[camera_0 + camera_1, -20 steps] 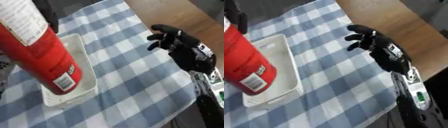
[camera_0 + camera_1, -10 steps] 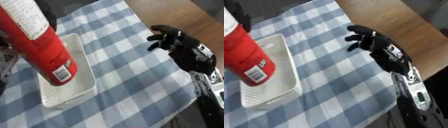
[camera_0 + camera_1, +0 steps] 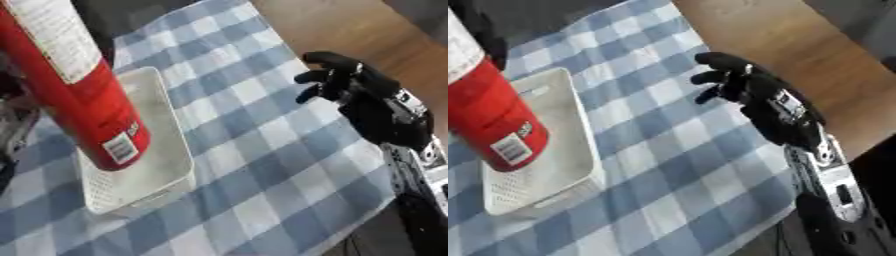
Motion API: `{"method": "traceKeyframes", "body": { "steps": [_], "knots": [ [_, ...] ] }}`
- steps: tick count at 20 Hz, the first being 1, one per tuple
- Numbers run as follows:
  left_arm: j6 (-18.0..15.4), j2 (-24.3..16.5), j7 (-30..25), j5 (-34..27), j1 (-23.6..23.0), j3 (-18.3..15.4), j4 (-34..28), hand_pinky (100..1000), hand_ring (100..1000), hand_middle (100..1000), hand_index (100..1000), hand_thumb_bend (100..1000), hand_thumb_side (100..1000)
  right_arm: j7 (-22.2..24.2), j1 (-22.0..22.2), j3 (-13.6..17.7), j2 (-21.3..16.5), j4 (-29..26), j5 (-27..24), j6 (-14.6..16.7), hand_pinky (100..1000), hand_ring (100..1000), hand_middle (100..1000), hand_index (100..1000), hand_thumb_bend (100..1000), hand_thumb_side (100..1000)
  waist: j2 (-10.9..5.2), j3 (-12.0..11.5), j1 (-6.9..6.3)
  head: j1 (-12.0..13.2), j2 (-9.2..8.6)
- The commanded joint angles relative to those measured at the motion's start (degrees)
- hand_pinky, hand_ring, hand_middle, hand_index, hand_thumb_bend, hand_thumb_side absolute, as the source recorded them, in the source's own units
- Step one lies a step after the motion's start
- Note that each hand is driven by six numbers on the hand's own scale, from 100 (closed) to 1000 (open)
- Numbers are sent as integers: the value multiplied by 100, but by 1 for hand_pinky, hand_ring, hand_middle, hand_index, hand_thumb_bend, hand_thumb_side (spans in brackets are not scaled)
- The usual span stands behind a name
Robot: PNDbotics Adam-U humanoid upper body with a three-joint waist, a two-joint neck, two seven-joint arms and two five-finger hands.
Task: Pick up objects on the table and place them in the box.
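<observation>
In the left eye view, a tall red can (image 3: 83,95) with a white label and a barcode sticker near its base leans over a white plastic box (image 3: 166,150). The can is a smooth cylinder, tilted with its bottom end low over the box's floor; whether it touches the floor cannot be told. What holds the can is the left hand, only partly visible. The box is a shallow rectangle with rounded corners and a finely perforated floor at its near end. It sits on a tablecloth (image 3: 262,165) of soft blue and white checks, which covers the table and ends at a bare brown wooden surface (image 3: 350,30) at the far right.

In the right eye view, the right hand (image 3: 741,90) hangs above the cloth, well apart from the box. It is black, hard-shelled and jointed, with silver parts along the forearm. Its fingers (image 3: 710,77) are loosely bent and spread, pointing toward the box, and they hold nothing.
</observation>
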State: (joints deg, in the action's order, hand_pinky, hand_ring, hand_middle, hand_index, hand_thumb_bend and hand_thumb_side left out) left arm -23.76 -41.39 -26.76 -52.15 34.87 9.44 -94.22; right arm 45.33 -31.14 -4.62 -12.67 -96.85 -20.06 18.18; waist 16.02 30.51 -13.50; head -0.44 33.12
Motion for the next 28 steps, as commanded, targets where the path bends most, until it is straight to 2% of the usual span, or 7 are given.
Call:
{"method": "traceKeyframes", "body": {
  "steps": [1, 10, 14, 15, 17, 24, 28],
  "knots": [
    [-37, -220, -84, 101, 97, -54, 1, 415, 100, 258, 473, 170, 567, 664, -63, -27, -90, -56, 15, 706, 737, 862, 933, 916, 100, 1000, -78, -8, 55, 62, -56],
    [-98, -248, -155, 151, 207, -54, 256, 508, 107, 309, 525, 187, 578, 664, -88, -85, -81, -62, 33, 724, 738, 863, 934, 915, 100, 1000, -49, 21, 55, 84, -69],
    [-152, -247, -230, 225, 231, -54, 270, 945, 450, 608, 880, 349, 596, 664, -90, -108, -87, -57, 46, 733, 739, 864, 935, 913, 100, 1000, -37, 4, 55, 91, -77],
    [-169, -244, -245, 250, 232, -51, 265, 1000, 499, 670, 938, 372, 602, 664, -90, -114, -87, -55, 54, 735, 739, 864, 935, 912, 100, 1000, -34, -2, 55, 93, -78],
    [-198, -239, -268, 276, 233, -44, 251, 1000, 562, 745, 1000, 389, 615, 664, -90, -126, -86, -51, 70, 741, 739, 864, 935, 909, 100, 1000, -30, -15, 55, 94, -78],
    [-273, -226, -403, 298, 219, -35, 220, 1000, 787, 961, 1000, 382, 684, 664, -76, -161, -105, -47, 121, 785, 740, 864, 936, 903, 100, 1000, -21, -31, 55, 101, -67],
    [-284, -231, -577, 415, 214, -42, 217, 1000, 835, 1000, 1000, 349, 729, 664, -71, -166, -111, -42, 132, 803, 740, 865, 936, 901, 100, 1000, -21, -28, 55, 107, -62]
  ]
}}
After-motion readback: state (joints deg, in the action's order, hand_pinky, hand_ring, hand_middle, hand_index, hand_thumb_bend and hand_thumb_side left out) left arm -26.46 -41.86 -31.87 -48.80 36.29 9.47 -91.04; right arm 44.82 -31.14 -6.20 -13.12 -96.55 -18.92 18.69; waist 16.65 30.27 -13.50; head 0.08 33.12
